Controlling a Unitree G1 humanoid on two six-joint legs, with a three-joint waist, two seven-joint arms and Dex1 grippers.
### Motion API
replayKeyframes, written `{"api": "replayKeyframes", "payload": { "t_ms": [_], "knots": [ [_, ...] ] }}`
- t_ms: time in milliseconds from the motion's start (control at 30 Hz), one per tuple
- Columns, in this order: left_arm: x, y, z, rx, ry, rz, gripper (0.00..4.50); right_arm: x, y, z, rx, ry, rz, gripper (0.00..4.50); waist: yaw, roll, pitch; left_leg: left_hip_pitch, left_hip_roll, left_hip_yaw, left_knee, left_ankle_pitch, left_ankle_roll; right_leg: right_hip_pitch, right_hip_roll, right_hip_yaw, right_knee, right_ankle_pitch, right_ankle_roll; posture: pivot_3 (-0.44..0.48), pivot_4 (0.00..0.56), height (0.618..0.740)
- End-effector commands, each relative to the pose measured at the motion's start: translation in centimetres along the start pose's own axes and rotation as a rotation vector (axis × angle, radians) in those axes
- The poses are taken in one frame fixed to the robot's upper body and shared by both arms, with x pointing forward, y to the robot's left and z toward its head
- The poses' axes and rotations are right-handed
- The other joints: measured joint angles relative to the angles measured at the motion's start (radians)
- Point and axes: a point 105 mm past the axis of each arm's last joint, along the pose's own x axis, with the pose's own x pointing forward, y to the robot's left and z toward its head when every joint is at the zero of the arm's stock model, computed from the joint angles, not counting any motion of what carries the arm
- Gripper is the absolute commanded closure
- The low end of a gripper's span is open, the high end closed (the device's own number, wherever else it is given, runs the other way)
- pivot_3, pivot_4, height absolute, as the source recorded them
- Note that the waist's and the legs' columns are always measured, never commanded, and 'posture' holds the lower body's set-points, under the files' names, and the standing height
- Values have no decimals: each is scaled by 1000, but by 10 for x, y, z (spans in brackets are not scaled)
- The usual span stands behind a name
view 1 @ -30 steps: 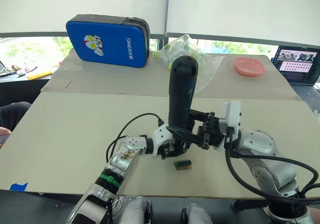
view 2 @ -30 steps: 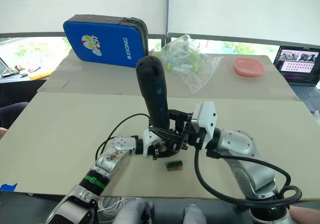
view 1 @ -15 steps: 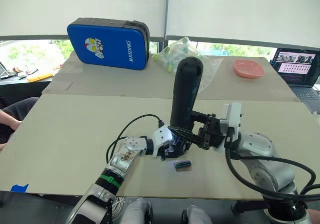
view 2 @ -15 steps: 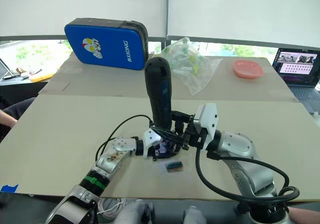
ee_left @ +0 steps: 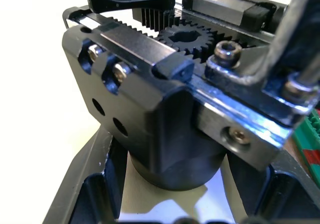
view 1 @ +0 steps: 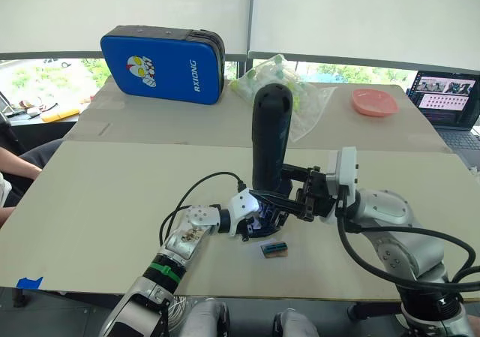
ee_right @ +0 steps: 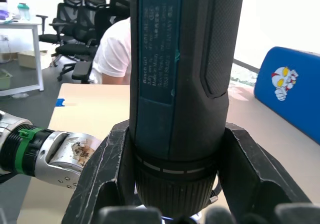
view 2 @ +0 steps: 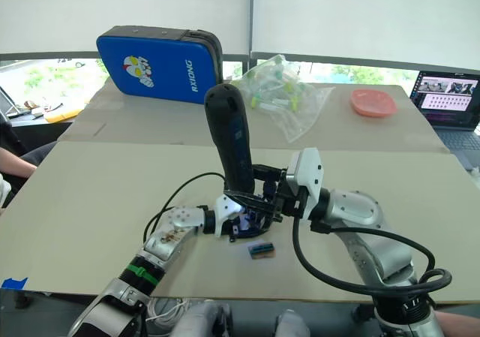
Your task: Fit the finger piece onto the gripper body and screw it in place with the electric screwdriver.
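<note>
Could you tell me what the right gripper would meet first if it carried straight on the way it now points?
Most likely nothing near: the right gripper, shut on the upright electric screwdriver, points level, above the left gripper and the gripper body it holds, though depth is hard to judge.

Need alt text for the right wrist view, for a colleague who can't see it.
The right gripper has its jaws shut on the upright electric screwdriver. Behind it are the beige table, the left arm, a blue case and office chairs.
</note>
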Motion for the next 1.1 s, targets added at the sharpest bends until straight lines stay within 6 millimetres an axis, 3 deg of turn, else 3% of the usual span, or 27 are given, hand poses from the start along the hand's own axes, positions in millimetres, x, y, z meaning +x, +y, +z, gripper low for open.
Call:
{"api": "replayKeyframes", "payload": {
  "t_ms": [33, 233, 567, 633, 733, 933, 1100],
  "knots": [
    [-1, -5, -20, -51, 60, 2, 2165, -2, 1, 22, -51, -52, 25, 2593, 1, 0, 1, 0, 0, 0, 0, 0, 0, 0, 0, 0, 0, 0, 0, 0, 150, 740],
    [-2, -4, -23, -57, 62, 16, 2165, -7, 5, 41, -90, -99, 66, 2593, 6, 0, 5, -2, 0, 0, -1, 0, 0, -2, 1, -1, -1, 2, -4, 0, 150, 740],
    [-3, -2, -26, -102, 58, 36, 2165, -15, 10, 43, -68, -113, 87, 2593, 9, -1, 6, -2, 0, 1, -1, 0, 0, -2, 1, -1, -2, 1, -1, 0, 150, 740],
    [-3, -2, -26, -126, 63, 42, 1146, -17, 15, 47, -56, -144, 109, 2593, 9, -1, 6, -2, 0, 1, -1, 0, 0, -2, 1, -1, -2, 1, -1, 0, 150, 740],
    [-6, -1, -27, -98, 73, 46, 66, -21, 23, 58, -19, -197, 152, 2593, 10, -1, 6, -2, 0, 1, -2, 0, 0, -2, 1, -1, -2, 1, -1, 0, 150, 740],
    [-35, 8, -28, -57, 79, 81, 66, -35, 31, 81, 19, -184, 181, 2593, 0, -1, 7, -2, 0, 1, -5, 0, 0, -3, 0, 0, -5, 1, -2, 0, 150, 740],
    [-79, 19, -13, -41, -30, 108, 66, -68, 9, 103, 40, -73, 58, 2593, -17, -2, 11, -2, 2, 1, -7, 0, -3, -7, 1, 0, -5, 5, -7, 0, 150, 740]
  ]
}}
